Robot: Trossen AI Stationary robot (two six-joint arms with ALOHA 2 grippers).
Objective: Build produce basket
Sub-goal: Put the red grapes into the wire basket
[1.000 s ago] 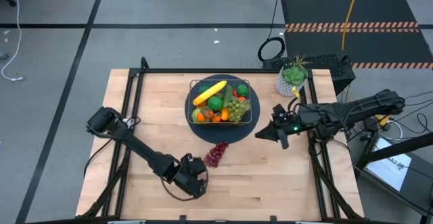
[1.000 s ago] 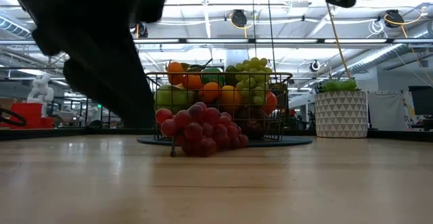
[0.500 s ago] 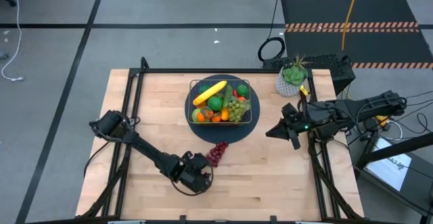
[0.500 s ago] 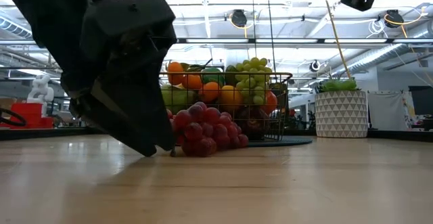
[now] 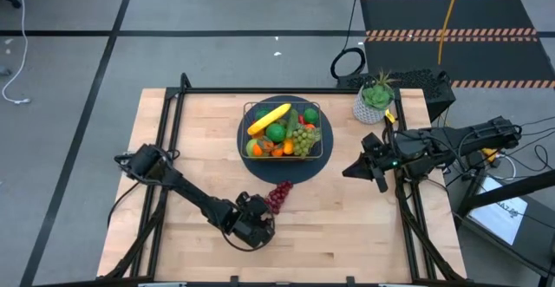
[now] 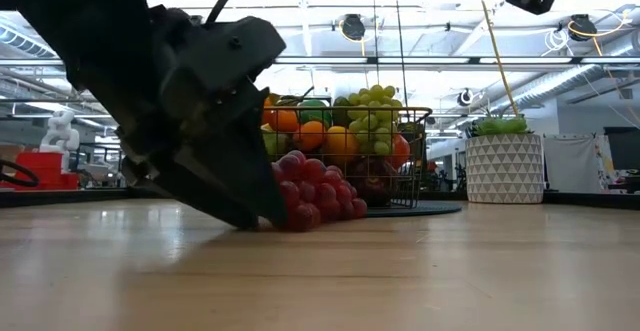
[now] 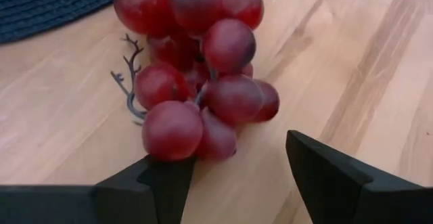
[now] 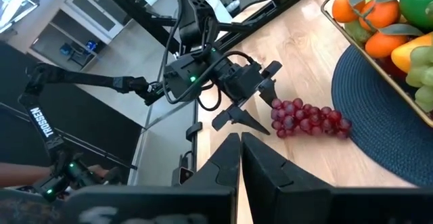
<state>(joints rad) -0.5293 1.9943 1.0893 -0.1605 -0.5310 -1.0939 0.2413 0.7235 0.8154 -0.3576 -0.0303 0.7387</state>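
The left gripper (image 7: 233, 173) is standing wide at the near end of the red grapes (image 5: 277, 195), which are lying on the table just near of the mat (image 5: 260, 161) under the full basket (image 5: 317, 105). The loose bunch risks rolling or being pinched off-centre. The right gripper (image 5: 351, 170) is waiting closed at the right.

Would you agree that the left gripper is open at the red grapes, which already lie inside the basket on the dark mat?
Not quite: the red grapes lie on the bare table, outside the basket, as the high view shows. The left gripper is indeed open at them.
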